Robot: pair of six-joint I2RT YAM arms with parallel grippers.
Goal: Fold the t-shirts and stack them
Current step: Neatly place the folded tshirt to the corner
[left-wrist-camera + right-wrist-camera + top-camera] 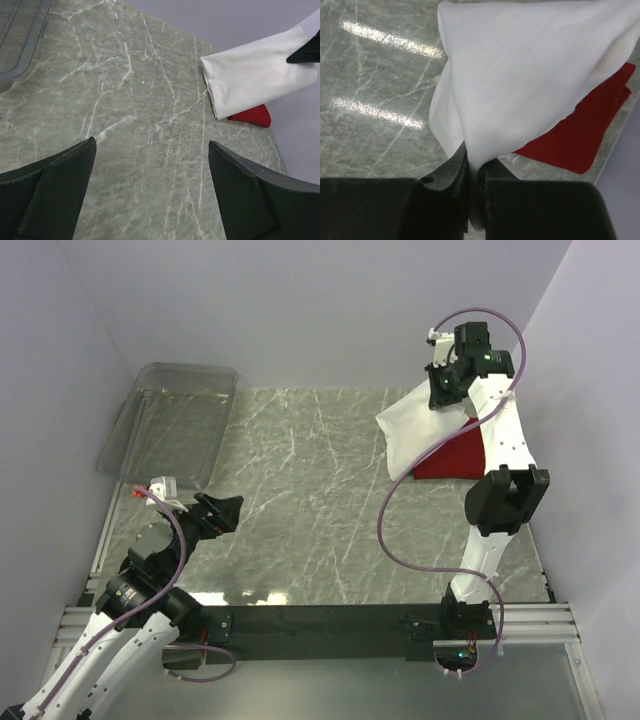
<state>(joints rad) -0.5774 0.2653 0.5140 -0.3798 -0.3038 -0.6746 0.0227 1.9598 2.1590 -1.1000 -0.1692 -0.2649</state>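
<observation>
A folded white t-shirt (425,430) is lifted at its far corner over the right rear of the marble table, draping down onto a folded red t-shirt (452,460) that lies under it. My right gripper (442,388) is shut on the white cloth; the right wrist view shows the fabric (520,80) pinched between the fingers (452,172), with the red t-shirt (585,135) beyond. My left gripper (228,512) hovers open over the near left of the table, nothing between its fingers (55,195). Its view shows both shirts far off: white t-shirt (250,75), red t-shirt (252,116).
A clear plastic bin (170,420) stands at the back left of the table. The marble tabletop (310,500) stretches between the two arms. Lilac walls close in on the left, back and right.
</observation>
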